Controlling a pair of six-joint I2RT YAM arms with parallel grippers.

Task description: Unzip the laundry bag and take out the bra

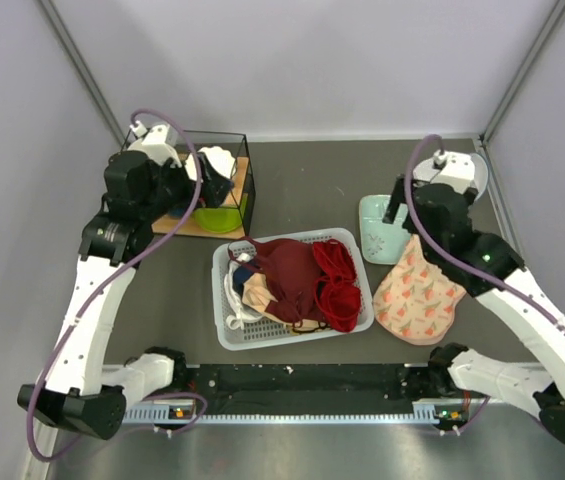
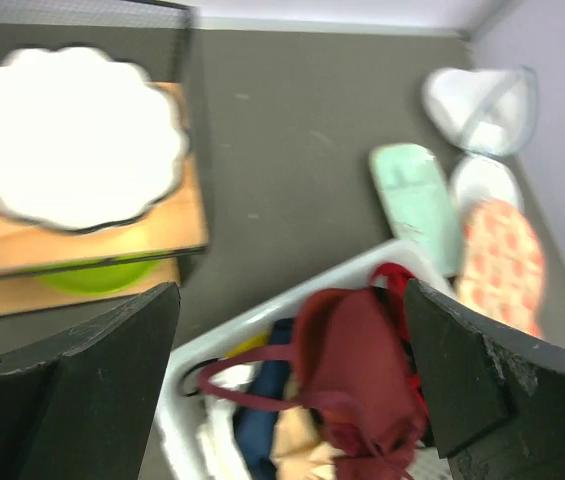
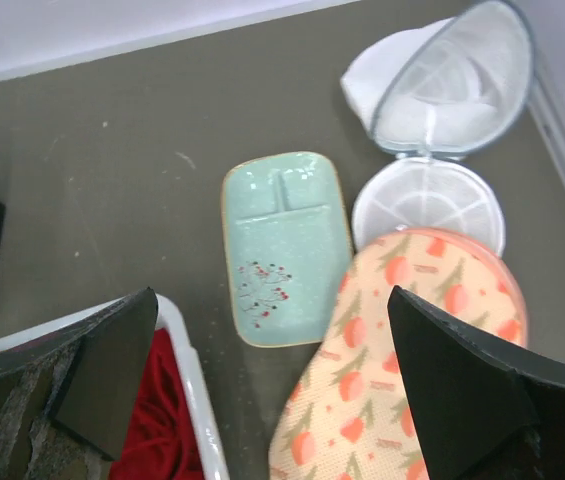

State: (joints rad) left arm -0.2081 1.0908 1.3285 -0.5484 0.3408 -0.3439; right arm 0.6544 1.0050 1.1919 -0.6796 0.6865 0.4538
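The peach-pink flowered laundry bag (image 1: 419,296) lies flat on the table, right of the basket, and part of it is under my right arm. It fills the lower right of the right wrist view (image 3: 412,370). The bright red bra (image 1: 337,285) lies in the basket's right end, beside a maroon garment. My right gripper (image 3: 272,400) hangs open and empty above the mint-green tray. My left gripper (image 2: 292,380) is open and empty, high up behind the basket's left end, near the black-framed rack.
A white slatted basket (image 1: 262,340) holds a maroon garment (image 1: 287,270) and other clothes. A mint-green tray (image 1: 377,228) lies behind the bag, and a white mesh dome pouch (image 3: 442,90) stands open at the back right. A black-framed rack (image 1: 247,190) at the back left holds a white plate and a green bowl.
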